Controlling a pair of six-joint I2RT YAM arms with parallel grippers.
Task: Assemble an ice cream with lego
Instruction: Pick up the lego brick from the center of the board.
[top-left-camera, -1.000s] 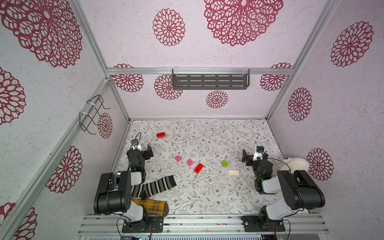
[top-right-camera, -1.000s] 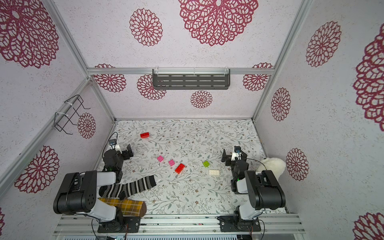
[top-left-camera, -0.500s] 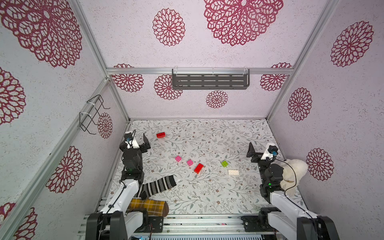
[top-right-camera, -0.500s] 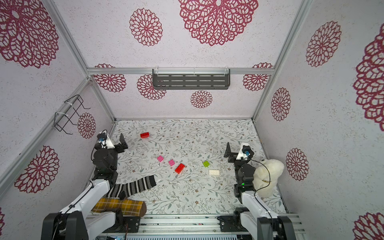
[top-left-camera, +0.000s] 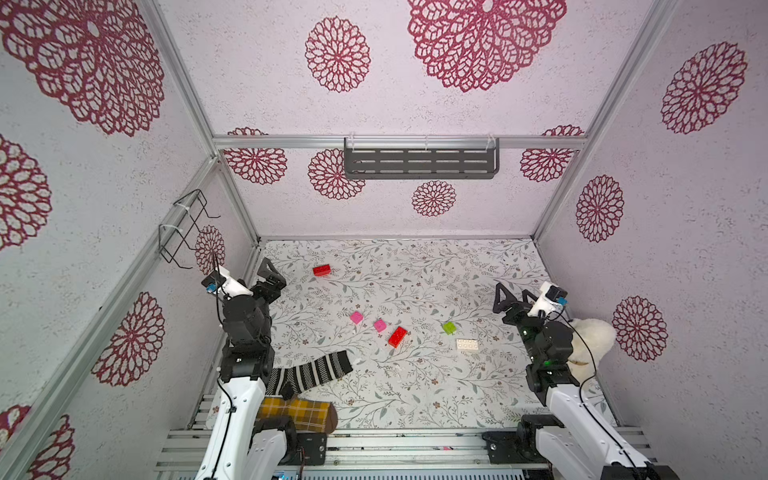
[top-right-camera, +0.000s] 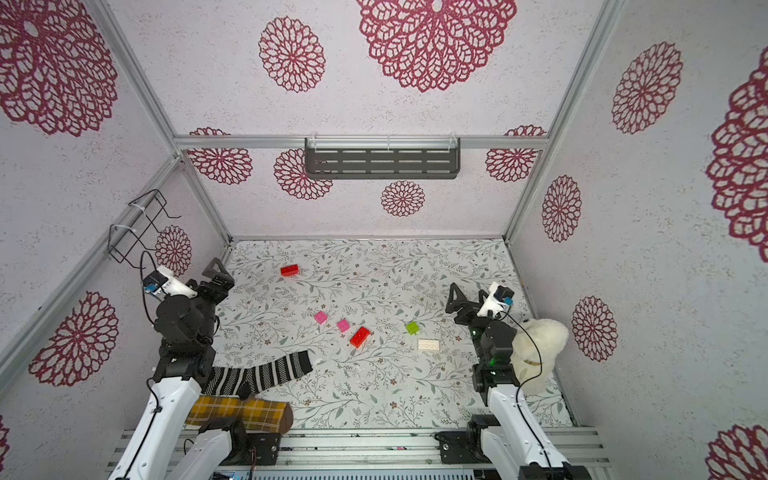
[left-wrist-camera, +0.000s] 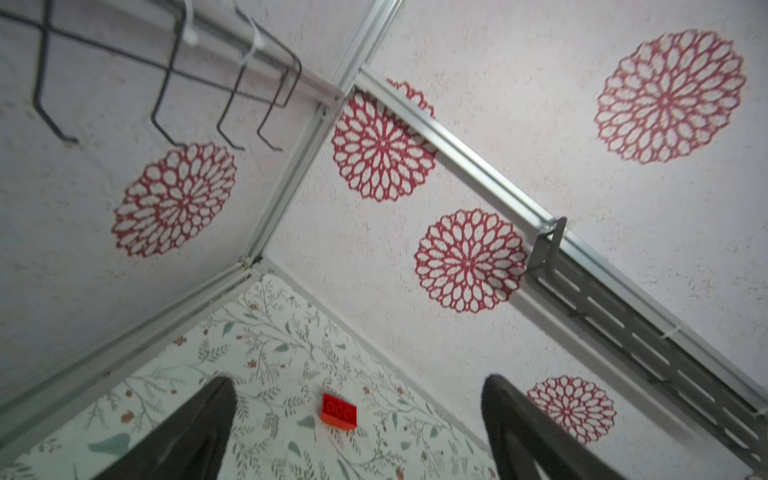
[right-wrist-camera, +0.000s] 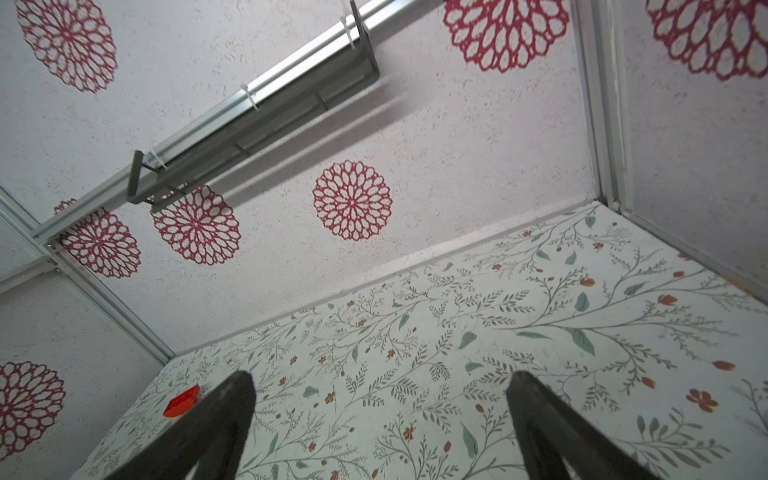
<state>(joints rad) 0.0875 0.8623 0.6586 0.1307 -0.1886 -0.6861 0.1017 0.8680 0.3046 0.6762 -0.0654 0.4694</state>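
Loose lego lies apart on the floral table: a red brick (top-left-camera: 322, 270) (top-right-camera: 289, 270) far left, two pink squares (top-left-camera: 356, 317) (top-left-camera: 380, 325), a second red brick (top-left-camera: 397, 336), a lime-green square (top-left-camera: 449, 328) and a white oblong (top-left-camera: 467, 344). No ice cream is in view. My left gripper (top-left-camera: 272, 274) (left-wrist-camera: 359, 380) hangs open and empty above the left edge, facing the far red brick (left-wrist-camera: 338, 410). My right gripper (top-left-camera: 512, 291) (right-wrist-camera: 382, 376) is open and empty above the right edge, with that brick (right-wrist-camera: 181, 401) far off to the left.
A striped sock (top-left-camera: 309, 372) and a yellow plaid sock (top-left-camera: 297, 413) lie by the left arm's base. A white plush toy (top-left-camera: 590, 345) sits behind the right arm. A grey shelf (top-left-camera: 419, 163) hangs on the back wall, a wire rack (top-left-camera: 185, 226) on the left wall.
Both arms have unfolded from their low rest pose and risen, carrying the grippers up and towards the back. Both grippers stay open. The bricks have not moved.
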